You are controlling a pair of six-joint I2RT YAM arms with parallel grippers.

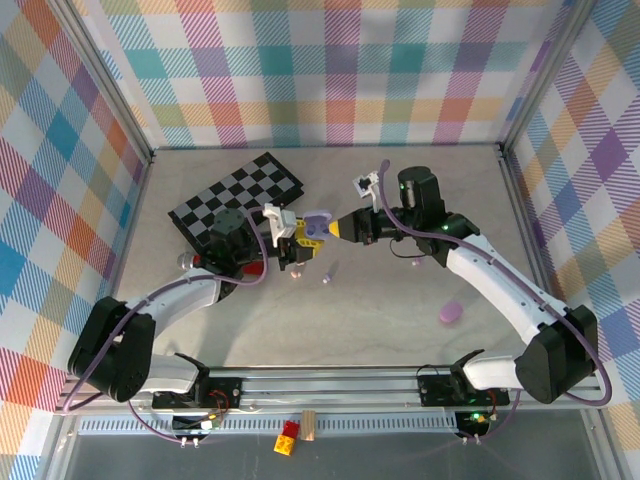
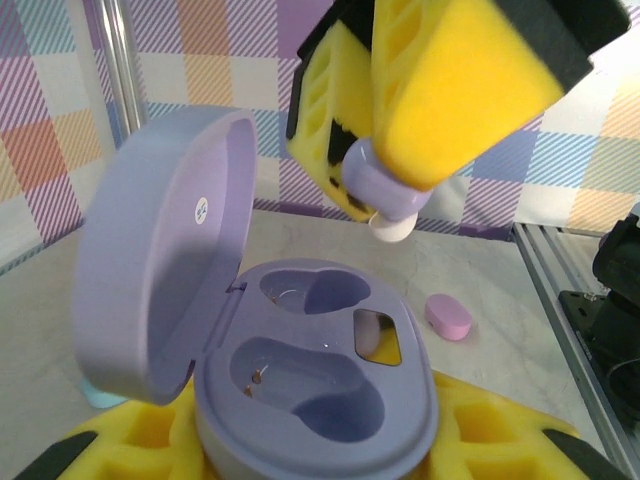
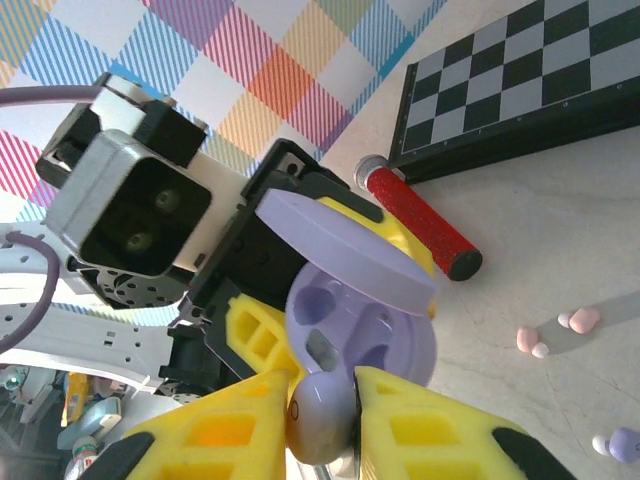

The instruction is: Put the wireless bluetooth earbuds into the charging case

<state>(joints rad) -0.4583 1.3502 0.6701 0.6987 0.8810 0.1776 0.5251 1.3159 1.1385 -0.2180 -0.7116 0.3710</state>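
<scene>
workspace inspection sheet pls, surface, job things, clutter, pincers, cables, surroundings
surface: pale marbled table, no spills seen
job's things: open purple case, both wells vacant; purple earbud just above it; loose purple bud and pink buds on the table; closed pastel case apart
clutter: checkerboard, red stick, blocks past the near rail
grippers: left pincer shut on the open case; right pincer shut on the earbud
cables: purple cable looped along each arm
surroundings: plaid walls, metal frame post
</scene>
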